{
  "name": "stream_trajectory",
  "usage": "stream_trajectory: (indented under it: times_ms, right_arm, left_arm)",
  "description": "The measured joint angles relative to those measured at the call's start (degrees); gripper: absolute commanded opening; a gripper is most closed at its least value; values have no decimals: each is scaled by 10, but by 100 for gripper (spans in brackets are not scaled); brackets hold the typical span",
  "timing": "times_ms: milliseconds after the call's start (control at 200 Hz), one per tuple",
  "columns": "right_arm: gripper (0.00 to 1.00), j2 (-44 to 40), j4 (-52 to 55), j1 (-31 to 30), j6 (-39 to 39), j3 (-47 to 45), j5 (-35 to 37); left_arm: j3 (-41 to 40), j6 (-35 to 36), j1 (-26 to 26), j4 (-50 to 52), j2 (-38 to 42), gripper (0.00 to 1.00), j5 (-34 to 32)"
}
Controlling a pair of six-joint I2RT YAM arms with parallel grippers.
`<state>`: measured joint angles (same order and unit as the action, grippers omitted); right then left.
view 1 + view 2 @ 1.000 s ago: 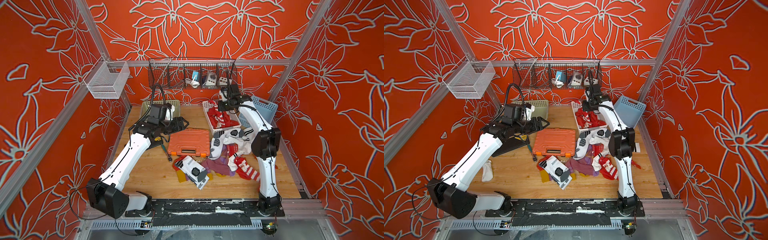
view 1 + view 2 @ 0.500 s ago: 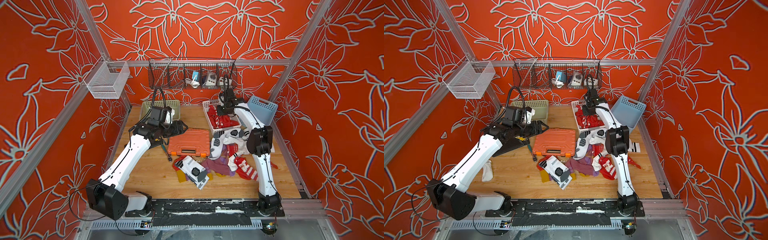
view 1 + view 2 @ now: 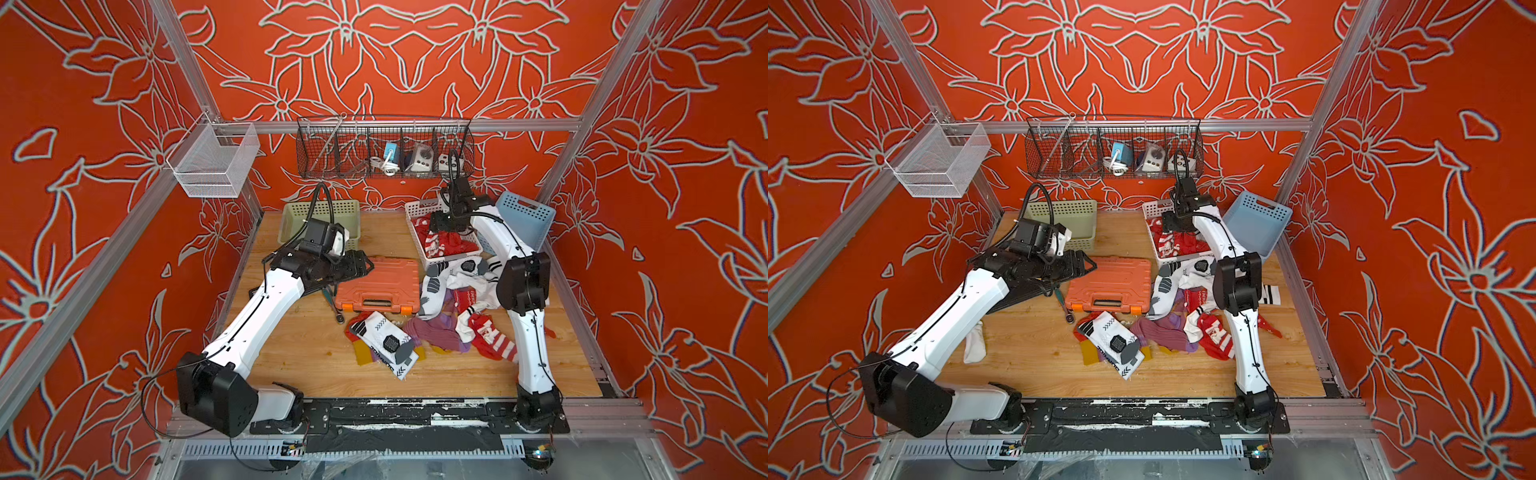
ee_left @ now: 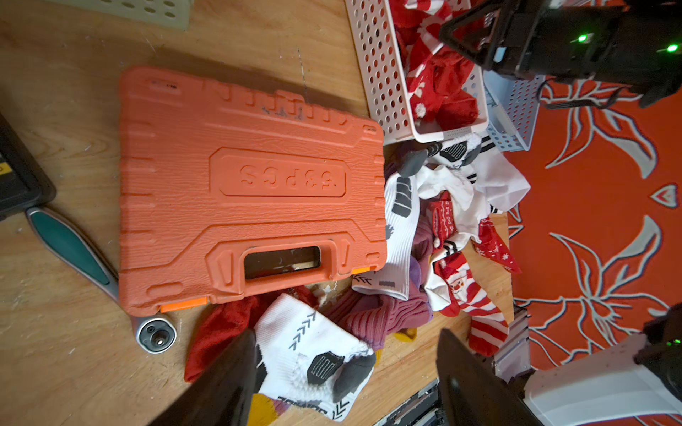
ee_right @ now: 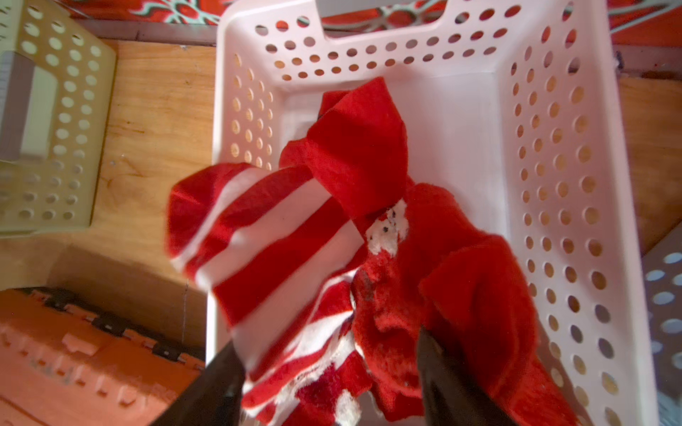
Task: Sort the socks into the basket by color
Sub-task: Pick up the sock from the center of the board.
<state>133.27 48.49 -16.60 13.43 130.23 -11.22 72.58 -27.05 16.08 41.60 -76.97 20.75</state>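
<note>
My right gripper [image 3: 444, 220] [image 3: 1173, 220] hangs open over the white basket [image 3: 415, 208] [image 5: 575, 110] at the back. A red-and-white striped sock [image 5: 258, 239] is blurred and loose between its spread fingers, above the red socks [image 3: 446, 243] lying in the basket. My left gripper [image 3: 363, 266] [image 4: 345, 333] is open and empty, raised at the orange case's left edge. In front of the basket a heap of socks [image 3: 457, 307] lies on the table. It includes a white sock with black marks [image 4: 313, 350], a purple sock [image 4: 380, 313] and a red striped one [image 3: 494, 343].
An orange tool case [image 3: 376, 282] lies mid-table with a ratchet wrench [image 4: 73, 250] beside it. A green basket [image 3: 320, 220] stands at the back left. A blue basket [image 3: 523, 220] leans at the back right. A lone white sock [image 3: 974, 343] lies by the left arm. Wire baskets hang on the rails.
My right gripper has sunk a little toward the white basket and opened, letting go of the red striped sock. The left arm has edged slightly toward the orange case.
</note>
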Motion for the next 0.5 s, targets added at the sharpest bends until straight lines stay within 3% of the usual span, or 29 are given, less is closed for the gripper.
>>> stream_trajectory:
  times_ms: [115, 500]
  right_arm:
    - [85, -38, 0, 1, 14, -32, -10]
    - [87, -199, -23, 1, 43, -191, -41]
  left_arm:
    - [-17, 0, 0, 7, -1, 76, -1]
    - [-67, -6, 34, 33, -13, 76, -18]
